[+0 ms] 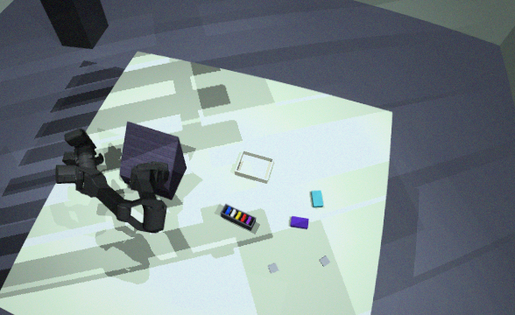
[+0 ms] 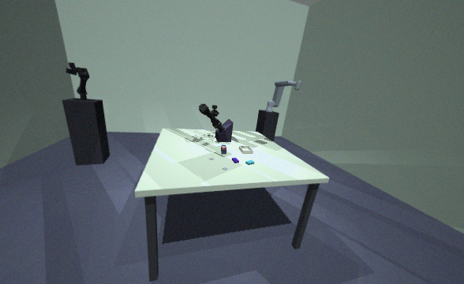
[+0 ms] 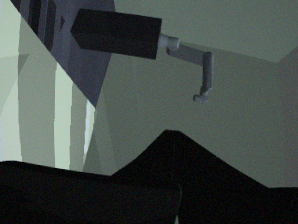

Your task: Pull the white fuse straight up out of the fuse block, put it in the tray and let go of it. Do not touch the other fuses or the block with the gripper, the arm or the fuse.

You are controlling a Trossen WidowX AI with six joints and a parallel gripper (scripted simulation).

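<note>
The black fuse block [image 1: 236, 221] [image 2: 223, 151] stands on the table. In the top view its row of fuses runs blue, white, yellow, red, purple from left to right. The white fuse [image 1: 233, 213] sits in the block between the blue fuse [image 1: 228, 211] and the yellow fuse [image 1: 238, 215]. The beige tray [image 1: 252, 178] [image 2: 247, 152] is empty and lies apart from the block. My gripper [image 3: 171, 138] is shut, with its fingertips together and nothing between them. The arm is folded back, so the gripper is well away from the block and tray.
A dark purple wedge-shaped stand [image 1: 152, 144] [image 2: 225, 134] is at the arm's base. A cyan block [image 1: 317, 199] [image 2: 249, 162], a purple block [image 1: 299, 222] [image 2: 235, 160] and two small grey squares [image 1: 273, 268] lie on the table. Other arms stand on pedestals beyond the table.
</note>
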